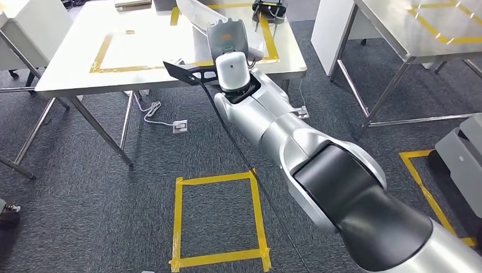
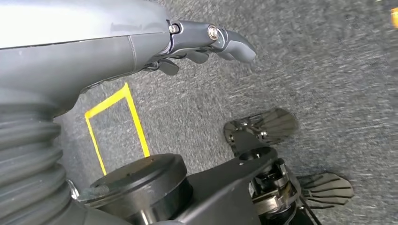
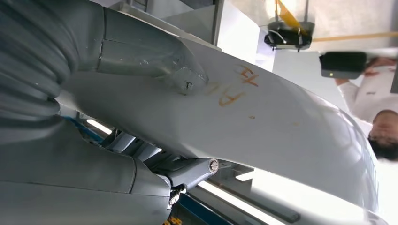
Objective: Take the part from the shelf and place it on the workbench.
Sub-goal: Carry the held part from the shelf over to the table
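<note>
Over the near edge of the white bench (image 1: pixel 85 74), the part (image 3: pixel 263 126), a long pale curved panel with orange marks on it, is carried in the right hand (image 3: pixel 155 140); the thumb lies across one face and the darker fingers (image 3: pixel 197 168) close under the other. From the head view the part (image 1: pixel 196 17) reaches out past the wrist above the bench top, inside or near the yellow tape rectangle (image 1: pixel 102 51); I cannot tell whether it touches the surface yet. So the carry looks nearly over and the placing step is in hand. Next, I judge, the right arm must lower the panel flat onto the bench before the fingers let go. The left hand (image 2: pixel 206 42) hangs over the grey carpet (image 2: pixel 328 70), fingers loosely curled and holding nothing. A person (image 3: pixel 375 117) stands beyond the part.
</note>
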Controlling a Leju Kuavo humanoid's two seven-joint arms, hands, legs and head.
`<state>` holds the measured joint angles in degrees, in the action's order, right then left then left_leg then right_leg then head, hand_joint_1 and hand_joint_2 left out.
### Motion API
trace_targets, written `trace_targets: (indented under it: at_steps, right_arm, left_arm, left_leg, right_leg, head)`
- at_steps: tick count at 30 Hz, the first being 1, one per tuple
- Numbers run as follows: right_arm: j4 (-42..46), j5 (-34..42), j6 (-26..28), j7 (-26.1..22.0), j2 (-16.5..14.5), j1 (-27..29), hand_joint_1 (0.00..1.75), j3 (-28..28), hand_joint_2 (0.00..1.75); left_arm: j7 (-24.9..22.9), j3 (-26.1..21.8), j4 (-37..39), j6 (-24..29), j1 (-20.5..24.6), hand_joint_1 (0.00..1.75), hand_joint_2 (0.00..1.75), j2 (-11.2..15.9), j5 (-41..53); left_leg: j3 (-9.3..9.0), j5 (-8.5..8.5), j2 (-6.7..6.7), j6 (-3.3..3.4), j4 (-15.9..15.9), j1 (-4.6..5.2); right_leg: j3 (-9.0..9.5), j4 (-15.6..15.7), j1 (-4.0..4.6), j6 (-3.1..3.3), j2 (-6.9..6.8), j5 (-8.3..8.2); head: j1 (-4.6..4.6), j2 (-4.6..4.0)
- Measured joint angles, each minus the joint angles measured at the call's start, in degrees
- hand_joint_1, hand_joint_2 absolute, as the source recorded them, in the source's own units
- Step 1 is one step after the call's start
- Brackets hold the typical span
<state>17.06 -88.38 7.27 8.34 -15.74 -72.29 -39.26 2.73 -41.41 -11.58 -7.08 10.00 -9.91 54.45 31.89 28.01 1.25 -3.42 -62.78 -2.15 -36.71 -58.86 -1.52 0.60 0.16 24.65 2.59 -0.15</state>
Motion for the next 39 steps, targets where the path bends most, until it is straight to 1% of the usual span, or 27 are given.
trace_targets:
  at_steps: [2, 3, 4, 6, 7, 8, 10, 11, 12, 13, 14, 15, 16, 17, 18, 19, 21, 22, 23, 26, 27, 29, 31, 34, 36, 37, 39]
  right_arm:
    - [0.03, -0.26, 0.08, -0.09, -0.15, 0.11, 1.75, 0.0, 1.75]
    - [0.02, -0.39, 0.07, -0.13, -0.19, 0.38, 1.75, 0.0, 1.75]
    - [0.01, -0.51, 0.05, -0.15, -0.19, 0.7, 1.75, 0.0, 1.75]
    - [-0.01, -0.76, 0.01, -0.25, -0.19, 1.11, 1.75, 0.0, 1.75]
    - [-0.01, -0.92, 0.0, -0.31, -0.19, 1.18, 1.75, 0.0, 1.75]
    - [-0.02, -1.07, 0.0, -0.36, -0.19, 1.3, 1.75, 0.0, 1.75]
    - [-0.23, -1.34, 0.08, -0.4, -0.01, 1.65, 1.75, 0.0, 1.75]
    - [-0.31, -1.42, 0.09, -0.4, -0.02, 1.86, 1.75, 0.0, 1.75]
    - [-0.37, -1.49, 0.12, -0.39, 0.01, 1.9, 1.75, 0.0, 1.75]
    - [-0.27, -1.51, 0.16, -0.39, -0.18, 1.72, 1.75, 0.0, 1.75]
    - [-0.17, -1.51, 0.19, -0.35, -0.2, 1.42, 1.75, 0.0, 1.75]
    - [-0.1, -1.53, 0.27, -0.35, -0.22, 1.03, 1.75, 0.0, 1.75]
    - [-0.04, -1.54, 0.33, -0.36, -0.23, 0.76, 1.75, 0.0, 1.75]
    - [-0.03, -1.55, 0.32, -0.36, -0.19, 0.81, 1.75, 0.0, 1.75]
    - [-0.05, -1.55, 0.31, -0.35, -0.06, 1.07, 1.75, 0.0, 1.75]
    - [-0.09, -1.54, 0.27, -0.35, 0.08, 1.51, 1.75, 0.0, 1.75]
    - [-0.15, -1.54, 0.25, -0.34, 0.48, 2.33, 1.75, 0.0, 1.75]
    - [-0.16, -1.54, 0.25, -0.33, 0.68, 2.56, 1.75, 0.0, 1.75]
    - [-0.19, -1.54, 0.23, -0.32, 0.94, 2.68, 1.75, 0.0, 1.75]
    - [-0.59, -1.54, 0.1, -0.34, 1.63, 3.12, 1.75, 0.0, 1.75]
    - [-0.69, -1.53, 0.04, -0.29, 1.69, 3.23, 1.75, 0.0, 1.75]
    - [-0.61, -1.53, -0.07, -0.2, 1.48, 3.0, 1.75, 0.0, 1.75]
    - [-0.42, -1.56, 0.04, -0.14, 1.24, 2.34, 1.75, 0.0, 1.75]
    - [-0.34, -1.49, 0.04, -0.15, 1.1, 2.18, 1.75, 0.0, 1.75]
    - [-0.35, -1.02, 0.07, -0.03, 1.17, 2.44, 1.75, 0.04, 1.75]
    - [-0.35, -0.45, 0.24, 0.1, 1.22, 2.46, 1.75, 0.22, 1.75]
    - [-0.34, 0.87, 0.72, 0.46, 1.35, 2.26, 1.75, 0.91, 1.75]
  left_arm:
    - [-0.04, -0.01, 0.02, 0.0, 0.08, 0.0, 1.75, 0.01, 0.05]
    - [-0.09, -0.01, 0.04, 0.0, 0.01, 0.0, 1.75, 0.01, 0.07]
    - [-0.12, -0.01, 0.07, 0.0, -0.12, 0.0, 1.75, 0.01, 0.07]
    - [-0.15, -0.03, 0.11, 0.0, -0.43, 0.0, 1.75, 0.04, 0.07]
    - [-0.15, -0.05, 0.13, 0.0, -0.55, 0.0, 1.75, 0.09, 0.07]
    - [-0.15, -0.1, 0.13, 0.0, -0.69, 0.0, 1.75, 0.15, 0.09]
    - [-0.17, -0.28, 0.15, 0.0, -1.07, 0.0, 1.75, 0.34, 0.25]
    - [-0.22, -0.38, 0.16, -0.01, -1.26, 0.0, 1.75, 0.37, 0.36]
    - [-0.27, -0.45, 0.17, -0.01, -1.35, 0.0, 1.75, 0.38, 0.47]
    - [-0.32, -0.48, 0.17, -0.02, -1.24, 0.0, 1.75, 0.28, 0.54]
    - [-0.37, -0.5, 0.15, -0.02, -1.08, 0.0, 1.75, 0.21, 0.6]
    - [-0.38, -0.51, 0.13, -0.02, -0.86, 0.0, 1.75, 0.14, 0.67]
    - [-0.37, -0.51, 0.13, -0.02, -0.66, 0.0, 1.75, 0.08, 0.78]
    - [-0.37, -0.51, 0.12, -0.02, -0.56, 0.0, 1.75, 0.06, 0.87]
    - [-0.36, -0.51, 0.13, -0.02, -0.53, 0.0, 1.75, 0.07, 0.96]
    - [-0.39, -0.51, 0.13, -0.02, -0.58, 0.0, 1.75, 0.07, 1.02]
    - [-0.53, -0.52, 0.16, -0.02, -0.87, 0.0, 1.75, 0.07, 1.06]
    - [-0.61, -0.53, 0.18, -0.02, -1.01, 0.0, 1.75, 0.07, 1.1]
    - [-0.67, -0.54, 0.21, -0.02, -1.1, 0.0, 1.75, 0.06, 1.16]
    - [-0.7, -0.55, 0.49, 0.02, -1.14, 0.0, 1.75, 0.0, 1.42]
    - [-0.69, -0.55, 0.57, 0.04, -1.09, 0.0, 1.75, 0.01, 1.48]
    - [-0.71, -0.57, 0.55, 0.07, -0.93, 0.0, 1.75, 0.08, 1.51]
    - [-0.71, -0.58, 0.51, 0.05, -0.74, 0.0, 1.75, 0.18, 1.52]
    - [-0.73, -0.58, 0.48, 0.04, -0.39, 0.0, 1.75, 0.24, 1.53]
    - [-0.74, -0.58, 0.49, 0.04, -0.47, 0.0, 1.75, 0.23, 1.53]
    - [-0.73, -0.58, 0.49, 0.04, -0.5, 0.0, 1.75, 0.22, 1.53]
    - [-0.68, -0.58, 0.48, 0.04, -0.45, 0.0, 1.75, 0.22, 1.54]
  left_leg:
    - [5.17, -1.09, -0.75, -0.16, -7.1, 0.07]
    - [7.75, 0.0, -0.88, -0.13, -9.87, 0.17]
    - [9.98, 2.21, -0.92, -0.04, -11.37, 0.31]
    - [12.52, 6.6, -0.93, 0.39, -10.2, 0.65]
    - [12.99, 7.02, -0.95, 0.75, -7.84, 0.87]
    - [13.1, 4.63, -0.96, 1.29, -4.57, 1.19]
    - [12.96, -5.84, -0.95, 2.53, 2.63, 1.98]
    - [12.72, -10.24, -0.89, 3.0, 4.69, 2.29]
    - [12.4, -12.4, -0.8, 3.33, 5.63, 2.41]
    - [11.79, -12.09, -0.7, 3.6, 5.31, 2.39]
    - [11.24, -11.37, -0.67, 3.9, 5.09, 2.3]
    - [10.54, -10.6, -0.64, 4.31, 5.08, 2.19]
    - [9.68, -9.84, -0.63, 4.67, 5.12, 2.13]
    - [8.77, -9.0, -0.57, 4.92, 5.24, 2.06]
    - [7.72, -8.04, -0.48, 5.07, 5.33, 2.03]
    - [6.63, -7.08, -0.33, 5.13, 5.43, 2.02]
    - [4.36, -5.21, 0.19, 5.1, 5.52, 2.05]
    - [3.26, -4.33, 0.45, 5.08, 5.52, 2.1]
    - [2.23, -3.47, 0.66, 5.03, 5.52, 2.17]
    - [0.39, -1.18, 1.09, 4.4, 5.2, 2.35]
    - [0.15, -0.66, 1.2, 4.02, 4.99, 2.34]
    - [-0.3, 0.07, 1.29, 3.29, 4.94, 2.34]
    - [0.51, 0.74, 0.58, 2.62, 2.62, 2.31]
    - [6.01, 4.12, -0.68, 1.52, -7.11, 1.86]
    - [9.01, 5.39, -0.92, 1.15, -10.65, 1.58]
    - [9.29, 4.26, -0.95, 1.1, -9.76, 1.51]
    - [7.88, -1.04, -0.99, 1.19, -3.61, 1.44]
  right_leg:
    - [2.09, 0.53, 0.03, 0.66, 0.06, 1.29]
    - [3.25, 0.78, 0.11, 0.83, 0.06, 2.08]
    - [4.55, 0.98, 0.19, 0.95, 0.07, 3.01]
    - [7.39, 1.23, 0.31, 1.1, 0.12, 5.08]
    - [8.94, 1.34, 0.38, 1.09, 0.15, 6.23]
    - [10.25, 1.52, 0.43, 1.01, 0.15, 7.38]
    - [12.78, 1.73, 0.73, 0.58, 0.3, 9.72]
    - [13.85, 2.11, 0.9, 0.34, 0.4, 10.85]
    - [14.92, 2.0, 1.09, 0.04, 0.51, 11.35]
    - [15.19, 1.43, 1.18, -0.23, 0.63, 11.18]
    - [14.75, -0.35, 1.15, -0.45, 0.61, 10.2]
    - [13.17, -3.57, 1.11, -0.72, 0.6, 8.61]
    - [10.63, -7.39, 1.06, -0.94, 0.57, 7.63]
    - [7.82, -11.07, 1.02, -1.16, 0.51, 7.76]
    - [5.1, -13.84, 1.04, -1.32, 0.46, 9.34]
    - [2.76, -15.28, 1.04, -1.43, 0.43, 12.18]
    - [-0.58, -14.47, 1.05, -1.42, 0.39, 17.68]
    - [-1.67, -12.49, 1.06, -1.31, 0.38, 18.13]
    - [-2.46, -9.54, 1.13, -1.04, 0.38, 15.72]
    - [-3.76, 0.26, 1.69, -0.03, 0.48, -1.34]
    - [-3.83, 1.71, 1.89, 0.27, 0.53, -4.46]
    - [-3.15, 2.04, 1.98, 0.83, 0.53, -4.53]
    - [-2.04, 2.3, 1.68, 1.56, 0.57, -3.89]
    - [-0.4, 2.39, 1.46, 2.11, 0.63, -2.7]
    - [0.46, 2.09, 1.39, 2.01, 0.67, -1.77]
    - [0.85, 1.82, 1.33, 1.88, 0.7, -1.26]
    - [1.54, 1.14, 1.19, 1.45, 0.76, -0.2]
  head:
    - [-0.15, 0.0]
    - [-0.18, 0.0]
    - [-0.15, 0.0]
    - [-0.15, 0.0]
    - [-0.16, 0.0]
    - [-0.18, 0.0]
    - [-0.26, 0.0]
    - [-0.28, 0.0]
    - [-0.28, 0.0]
    - [-0.26, 0.0]
    - [-0.19, 0.0]
    - [-0.14, 0.0]
    - [-0.1, 0.0]
    - [-0.07, 0.0]
    - [-0.03, 0.0]
    - [0.0, 0.0]
    - [0.1, 0.0]
    - [0.15, 0.0]
    - [0.19, 0.0]
    - [0.05, 0.0]
    - [0.01, 0.0]
    - [0.06, 0.0]
    - [0.01, 0.0]
    - [-0.14, 0.0]
    - [-0.14, 0.0]
    - [-0.15, 0.0]
    - [-0.16, 0.0]
